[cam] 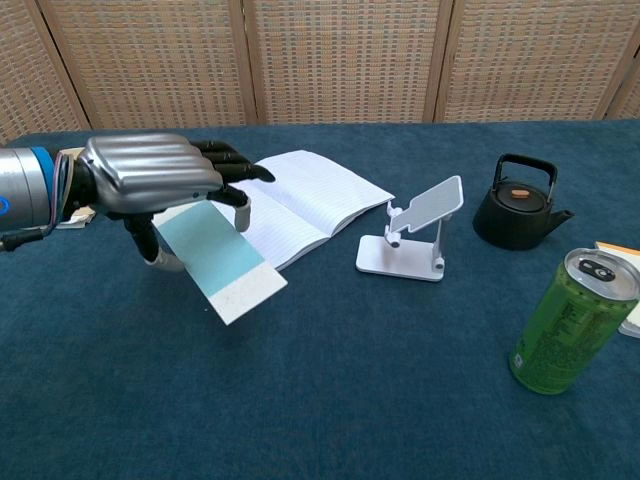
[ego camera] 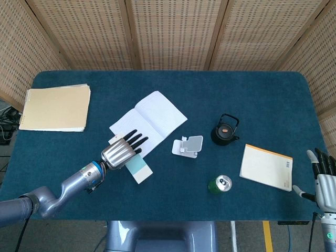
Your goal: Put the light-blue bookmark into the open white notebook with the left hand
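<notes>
My left hand [ego camera: 119, 153] [cam: 150, 180] holds the light-blue bookmark [ego camera: 138, 169] [cam: 220, 264] lifted off the table, its speckled white end pointing toward the near edge. The hand hovers over the near-left corner of the open white notebook [ego camera: 152, 119] [cam: 310, 195], which lies flat with lined pages up. The bookmark's upper end and tassel are hidden under my fingers. My right hand [ego camera: 324, 178] hovers at the table's near right corner with fingers apart and nothing in it.
A tan folder [ego camera: 55, 107] lies at the far left. A white phone stand [ego camera: 187, 145] [cam: 420, 235], black kettle [ego camera: 225, 129] [cam: 520, 203], green can [ego camera: 220, 185] [cam: 570, 320] and orange-edged notepad [ego camera: 266, 167] sit to the right of the notebook.
</notes>
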